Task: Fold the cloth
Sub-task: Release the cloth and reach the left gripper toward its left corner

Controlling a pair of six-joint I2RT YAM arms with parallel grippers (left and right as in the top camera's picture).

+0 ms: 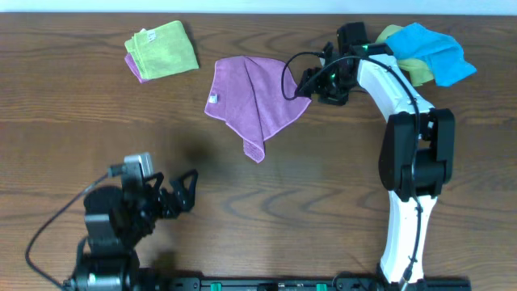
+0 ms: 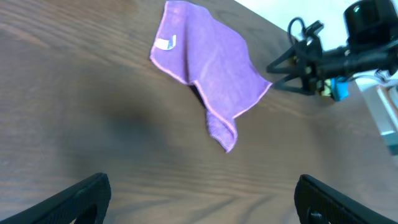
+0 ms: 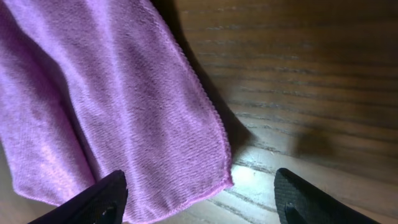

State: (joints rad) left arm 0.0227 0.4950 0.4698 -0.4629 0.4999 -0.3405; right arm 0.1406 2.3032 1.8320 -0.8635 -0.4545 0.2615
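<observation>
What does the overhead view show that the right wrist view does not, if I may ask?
Only overhead: the lime-green cloth, the blue cloth, the left gripper and the white tag. Only right wrist: the stitched hem close up, lying between the open fingers of the right gripper. Both: the purple cloth and the wooden table.

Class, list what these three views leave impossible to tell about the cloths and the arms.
Tag print on the purple cloth: too small, overhead and left wrist.
What lies under the blue cloth: overhead, partly hidden by the right arm.
Right jaws' tips: right wrist view, in sight, but contact with the cloth is unclear.
</observation>
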